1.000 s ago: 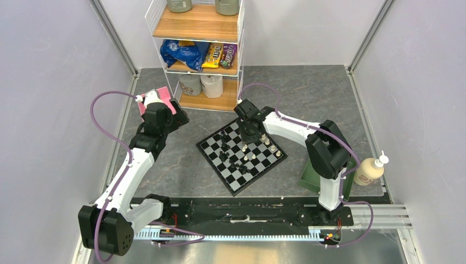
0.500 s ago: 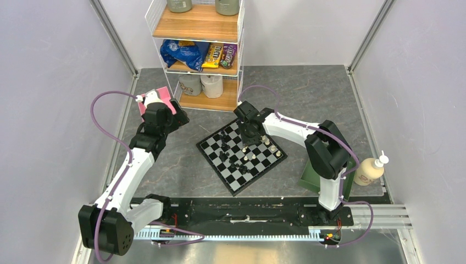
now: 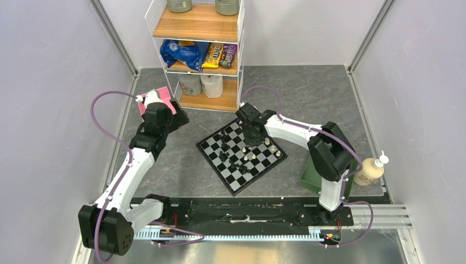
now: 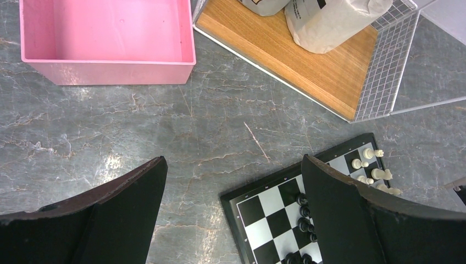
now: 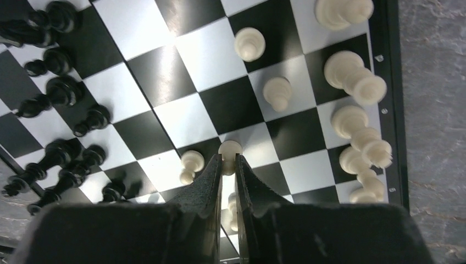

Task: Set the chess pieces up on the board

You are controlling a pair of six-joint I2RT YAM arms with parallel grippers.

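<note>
From above, my right gripper [image 3: 253, 136] has slid slightly rightward over the board [image 3: 237, 181], which lies mid-table; the left arm hasn't budged. On the left wrist camera, the left gripper [image 4: 233, 160] gapes fully, holding nothing, above the table [image 4: 110, 137] near the pink box [image 4: 110, 71]. On the right wrist camera, the fingers have pinched onto a cream pawn [image 5: 229, 148] over the board's squares.

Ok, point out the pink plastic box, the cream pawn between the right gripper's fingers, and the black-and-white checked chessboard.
pink plastic box [image 4: 107, 72], left wrist view, near wall.
cream chess pawn [image 5: 229, 148], right wrist view, round head.
black-and-white checked chessboard [image 3: 236, 184], top external view, bare near-corner square.
</note>
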